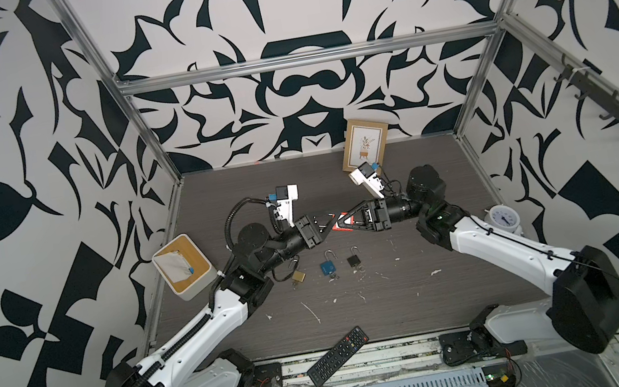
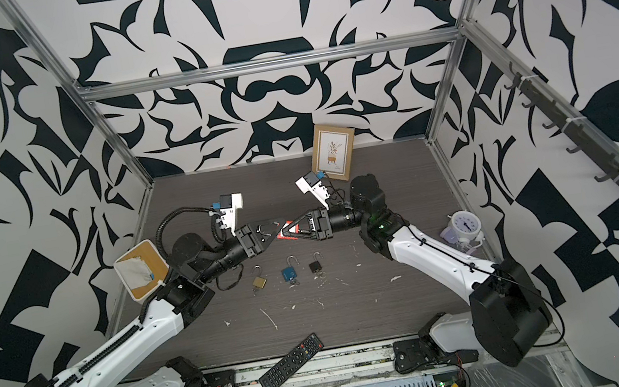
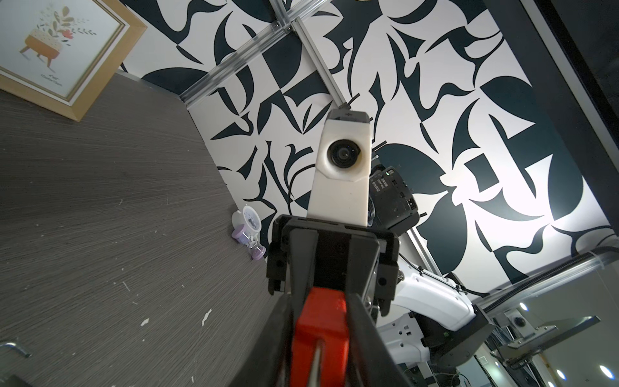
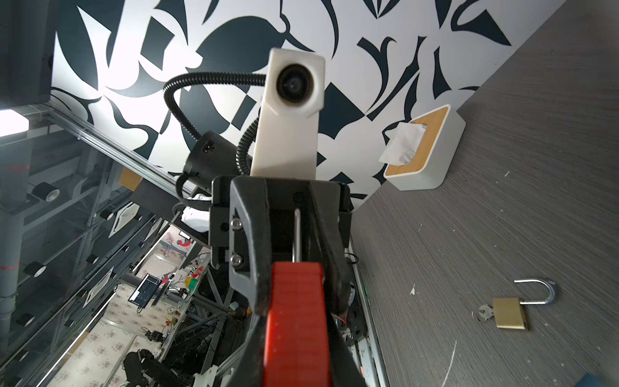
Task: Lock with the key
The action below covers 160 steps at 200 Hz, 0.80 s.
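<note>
A red padlock [image 1: 347,224] hangs in mid-air over the middle of the table, held from both sides. My right gripper [image 1: 340,226] is shut on its red body [image 4: 296,328]. My left gripper [image 1: 331,222] faces it from the left, its fingers pressed on the same padlock [image 3: 318,335]. The steel shackle [image 4: 296,234] runs from the body in between the left fingers. I cannot make out a key in the red padlock. On the table below lie a brass padlock [image 1: 298,275], a blue padlock [image 1: 328,268] and a black padlock [image 1: 353,260], shackles open.
A tissue box [image 1: 183,267] stands at the table's left edge. A picture frame [image 1: 365,143] leans on the back wall. A small alarm clock [image 1: 504,217] sits at the right edge, and a remote [image 1: 337,355] lies at the front edge.
</note>
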Tool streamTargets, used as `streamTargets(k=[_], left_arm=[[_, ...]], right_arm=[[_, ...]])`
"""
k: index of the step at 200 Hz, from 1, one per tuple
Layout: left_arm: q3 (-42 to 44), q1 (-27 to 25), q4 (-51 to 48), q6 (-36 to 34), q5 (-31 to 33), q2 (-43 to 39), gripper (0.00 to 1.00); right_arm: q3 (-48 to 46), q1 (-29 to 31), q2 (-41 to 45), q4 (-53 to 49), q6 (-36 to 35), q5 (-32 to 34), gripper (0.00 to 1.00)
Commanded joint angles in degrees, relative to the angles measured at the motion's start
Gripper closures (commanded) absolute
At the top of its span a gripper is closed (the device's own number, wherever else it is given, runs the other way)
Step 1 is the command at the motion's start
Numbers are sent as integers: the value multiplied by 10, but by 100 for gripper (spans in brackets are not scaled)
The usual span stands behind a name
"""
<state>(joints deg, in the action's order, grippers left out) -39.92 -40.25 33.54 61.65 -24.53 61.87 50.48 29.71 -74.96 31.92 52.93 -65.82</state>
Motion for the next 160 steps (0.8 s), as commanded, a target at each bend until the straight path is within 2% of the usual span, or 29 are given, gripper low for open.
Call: streamTargets(k=[1, 32, 58, 107, 112, 116, 146, 160], left_arm=[[10, -4, -13, 22, -11, 8, 100], [6, -4, -24, 16, -8, 7, 100], [8, -4, -26, 17, -3, 9, 100], [12, -3, -26, 20, 5, 9, 100], [13, -2, -26, 20, 5, 9, 100], [13, -2, -25, 18, 6, 9, 100], [19, 7, -28, 18, 9, 5, 100], [22, 14, -28, 19, 6, 8, 100]], right_arm=[[3, -1, 20, 70, -27, 32, 79], [-4, 0, 26, 66, -35, 39, 77], [-7, -2, 29, 71, -34, 40, 71], [-18, -7, 37, 75, -36, 46, 54], [-19, -8, 37, 73, -37, 48, 45], [-20, -9, 38, 72, -37, 48, 42], [-34, -28, 51, 55, -38, 84, 41], [-40, -41, 62, 35, -40, 108, 37]])
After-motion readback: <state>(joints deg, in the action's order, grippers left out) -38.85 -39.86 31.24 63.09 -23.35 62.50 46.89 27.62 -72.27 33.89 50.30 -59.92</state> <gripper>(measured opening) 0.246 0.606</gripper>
